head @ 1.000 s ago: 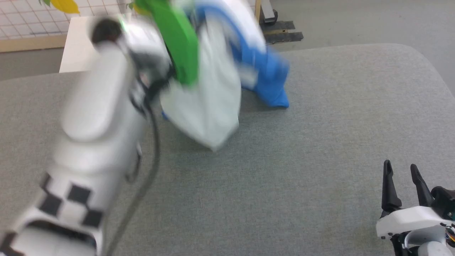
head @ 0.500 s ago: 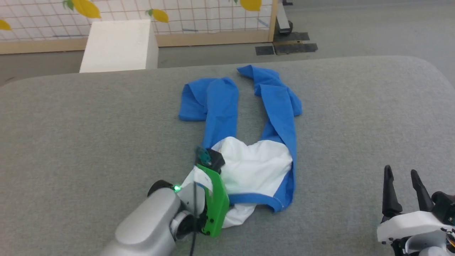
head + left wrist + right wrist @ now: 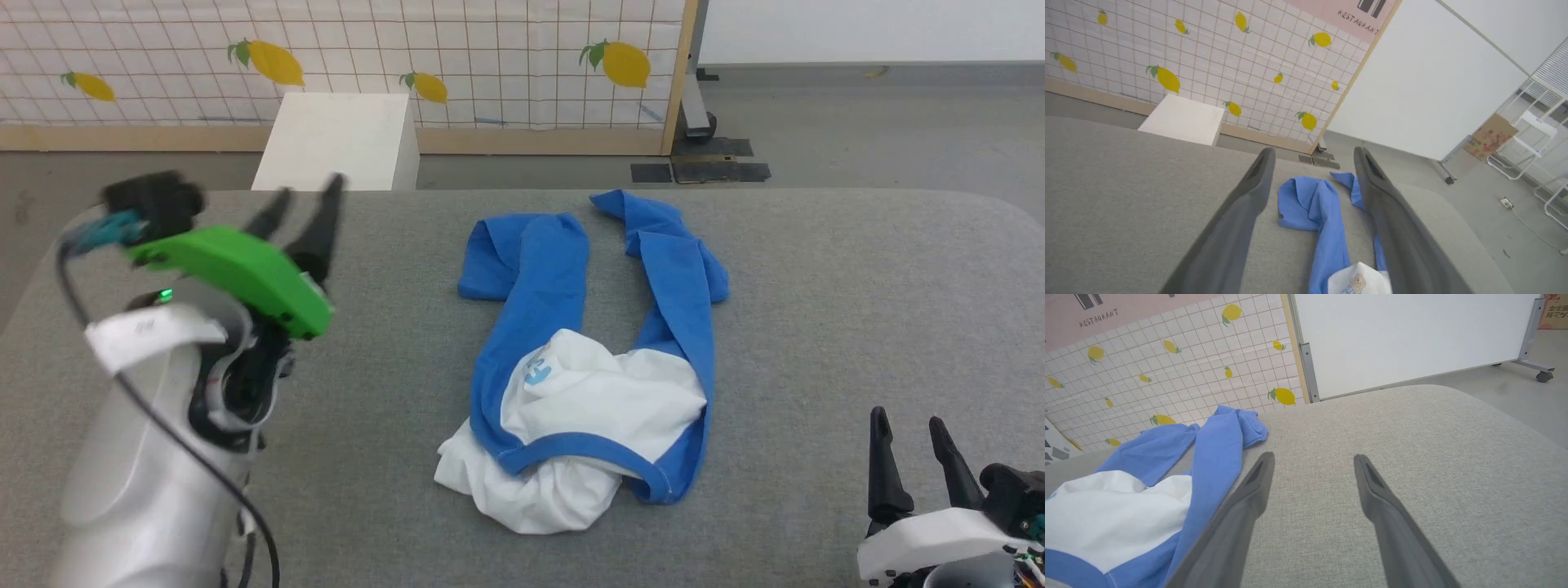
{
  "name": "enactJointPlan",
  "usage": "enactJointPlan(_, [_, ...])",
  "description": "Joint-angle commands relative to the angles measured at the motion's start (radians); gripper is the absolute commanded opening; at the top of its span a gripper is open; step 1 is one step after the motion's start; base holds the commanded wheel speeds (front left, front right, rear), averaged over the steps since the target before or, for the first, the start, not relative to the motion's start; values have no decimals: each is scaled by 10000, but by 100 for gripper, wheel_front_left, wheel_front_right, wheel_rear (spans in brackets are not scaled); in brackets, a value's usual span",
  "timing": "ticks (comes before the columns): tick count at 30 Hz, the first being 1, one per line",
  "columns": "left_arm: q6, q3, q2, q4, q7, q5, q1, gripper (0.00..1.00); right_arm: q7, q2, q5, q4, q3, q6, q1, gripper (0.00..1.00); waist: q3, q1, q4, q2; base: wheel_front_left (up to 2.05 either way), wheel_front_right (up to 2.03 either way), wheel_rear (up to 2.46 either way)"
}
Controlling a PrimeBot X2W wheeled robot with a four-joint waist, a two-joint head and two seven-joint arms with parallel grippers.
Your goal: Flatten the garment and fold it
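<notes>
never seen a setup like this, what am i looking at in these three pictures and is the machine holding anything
It is a two-armed robot working at a grey padded table. The wide picture comes from a camera on its head, looking down. The other two come from cameras on its wrists, each looking along that arm's two long dark fingers.

In the head view the left gripper, with a green housing, is raised at the left, and the right gripper hovers at the lower right. Both are open and hold nothing.

On the table lies the garment, a white shirt with blue long sleeves, crumpled, its sleeves stretched toward the far edge. It is meant to be flattened and folded.

Behind stand a white box and a lemon-print screen.
</notes>
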Motion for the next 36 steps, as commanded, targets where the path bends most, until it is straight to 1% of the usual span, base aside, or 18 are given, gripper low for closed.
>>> enactJointPlan(1, [196,210,97,-135,-740,405,521,100,-58,-12,57,45,22,-13,23,100,8,1,48,-1,0,0,0])
enactJointPlan(5, [817,642,460,-384,-3221,1760,1862,100,25,-12,92,183,122,-13,-40,100,84,1,80,-1,0,0,0])
enactJointPlan(7, [965,539,459,-389,-3929,2219,2526,100,184,-12,79,214,179,-13,-72,100,123,1,123,-1,0,0,0])
enactJointPlan(9, [1159,541,276,-428,-4302,2461,3084,100,411,-12,107,196,187,-13,-127,100,169,1,167,-1,0,0,0])
enactJointPlan(11, [1235,487,105,-460,-4463,2654,3529,100,802,-12,149,148,229,-13,-269,100,236,1,201,-1,0,0,0])
enactJointPlan(14, [1381,497,-119,-539,-4571,2942,3920,100,1848,-12,33,-39,612,-13,-685,100,398,1,233,-1,0,0,0])
enactJointPlan(19, [1693,910,-623,-1014,-4625,3476,4244,100,5018,-12,-520,-345,2079,-13,-1713,100,792,1,273,-1,0,0,0])
enactJointPlan(21, [1674,1043,-851,-1228,-4627,3704,4319,100,6170,-12,-818,-300,2474,-13,-2063,100,939,1,367,-1,0,0,0])
enactJointPlan(23, [1607,1153,-1043,-1325,-4628,3860,4372,100,7030,-12,-1174,-210,2729,-13,-2347,100,1087,1,470,-1,0,0,0])
enactJointPlan(26, [1446,1328,-1291,-1448,-4630,4076,4357,100,7981,-12,-1614,39,2815,-13,-2582,100,1276,1,643,-1,0,0,0])
enactJointPlan(28, [1334,1397,-1422,-1501,-4630,4227,4347,100,8403,-12,-1731,149,2813,-13,-2626,100,1361,1,742,-1,0,0,0])
enactJointPlan(33, [1107,1567,-1764,-1585,-4631,4547,4257,100,8596,-12,-1793,213,2849,-13,-2653,100,1516,1,936,-1,0,0,0])
enactJointPlan(34, [1062,1607,-1831,-1563,-4631,4589,4257,100,8594,-12,-1750,223,2862,-13,-2658,40,1531,1,953,-1,0,0,0])
enactJointPlan(35, [1024,1640,-1875,-1546,-4631,4623,4253,100,8500,-12,-1696,187,2879,-13,-2674,6,1544,1,961,-1,0,0,0])
enactJointPlan(36, [978,1685,-1923,-1530,-4631,4666,4249,100,8331,-12,-1622,125,2870,-13,-2707,0,1549,1,956,-1,0,0,0])
